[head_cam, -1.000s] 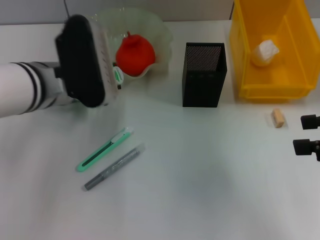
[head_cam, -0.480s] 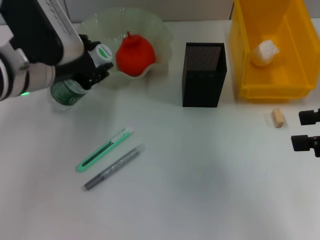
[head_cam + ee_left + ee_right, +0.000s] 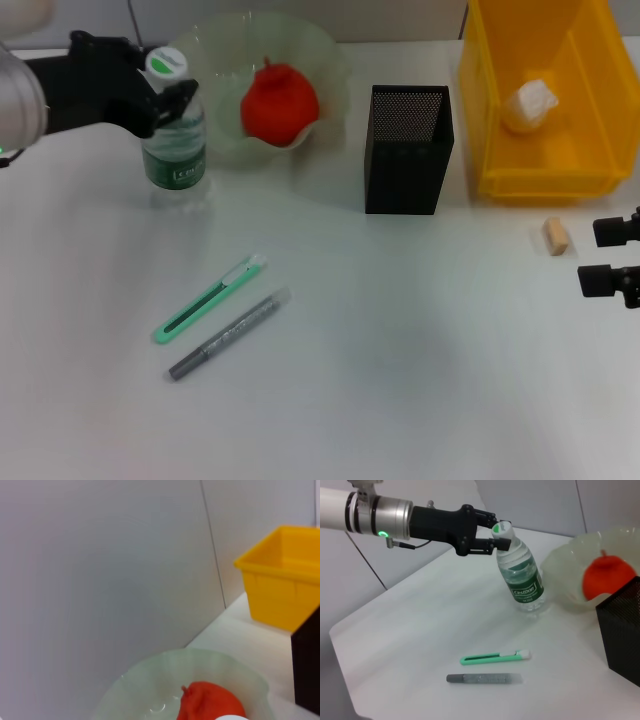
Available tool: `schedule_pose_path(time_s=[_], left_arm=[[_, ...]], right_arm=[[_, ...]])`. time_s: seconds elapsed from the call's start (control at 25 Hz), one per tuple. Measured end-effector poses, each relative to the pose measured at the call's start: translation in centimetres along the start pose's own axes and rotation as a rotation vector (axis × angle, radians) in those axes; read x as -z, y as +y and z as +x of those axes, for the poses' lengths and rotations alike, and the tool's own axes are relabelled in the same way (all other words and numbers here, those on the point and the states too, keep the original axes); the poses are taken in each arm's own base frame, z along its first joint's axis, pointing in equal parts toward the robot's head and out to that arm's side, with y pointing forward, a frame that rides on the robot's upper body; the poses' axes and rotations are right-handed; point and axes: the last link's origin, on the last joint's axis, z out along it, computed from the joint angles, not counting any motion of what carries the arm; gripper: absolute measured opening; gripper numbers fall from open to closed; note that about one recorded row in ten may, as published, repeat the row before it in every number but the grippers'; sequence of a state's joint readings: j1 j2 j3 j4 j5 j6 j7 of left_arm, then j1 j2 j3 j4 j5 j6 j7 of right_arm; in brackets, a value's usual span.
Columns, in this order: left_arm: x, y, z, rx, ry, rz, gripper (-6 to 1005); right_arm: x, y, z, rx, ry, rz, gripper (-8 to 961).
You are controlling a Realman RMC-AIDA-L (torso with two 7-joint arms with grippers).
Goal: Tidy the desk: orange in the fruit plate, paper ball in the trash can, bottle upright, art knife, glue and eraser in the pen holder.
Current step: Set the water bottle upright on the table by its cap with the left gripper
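The clear bottle (image 3: 176, 140) with a green label and white cap stands upright left of the fruit plate (image 3: 215, 50); it also shows in the right wrist view (image 3: 524, 580). My left gripper (image 3: 168, 98) comes from the left and is shut on the bottle's neck, also in the right wrist view (image 3: 495, 531). The orange (image 3: 279, 105) lies in the plate. The paper ball (image 3: 534, 102) lies in the yellow bin (image 3: 590, 180). The green art knife (image 3: 209, 299) and the grey glue stick (image 3: 228, 334) lie side by side front left. The eraser (image 3: 555, 236) lies left of my open right gripper (image 3: 606, 256).
The black mesh pen holder (image 3: 406, 150) stands between the plate and the bin. The left wrist view shows the plate (image 3: 150, 685), the orange (image 3: 210, 702), the bin (image 3: 280, 595) and a grey wall behind the table.
My left gripper has swung the bottle from tilted to upright and set it on the table left of the plate. The right gripper has shifted slightly.
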State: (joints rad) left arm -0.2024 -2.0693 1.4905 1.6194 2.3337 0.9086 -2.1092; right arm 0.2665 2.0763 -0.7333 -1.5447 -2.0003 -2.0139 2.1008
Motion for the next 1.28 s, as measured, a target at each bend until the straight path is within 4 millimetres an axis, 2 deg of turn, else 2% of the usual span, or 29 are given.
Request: schedule_pose_path(time_s=[0.16,0.52,0.8,1.28], left_arm=[[1.3,-1.3,-0.3,0.136,0.056,-0.024,444],[1.2,-2.0,-0.8,0.201,0.044,-0.056,447],[-0.4,-2.6,-1.4,0.254,0.030,-0.094,471],[0.2,-3.3,-1.8,0.299,0.041,-0.092,512]], right_arm=[[-0.1,-0.1,-0.2,0.003,-0.001,-0.004,756],[-0.5,-0.5,-0.4,0.004,0.011,-0.014,756],[-0.7,-0.7,-0.4,0.000,0.013,-0.023,755],[-0.7,-1.0,-0.4,-0.005,0.025,-0.006,755]])
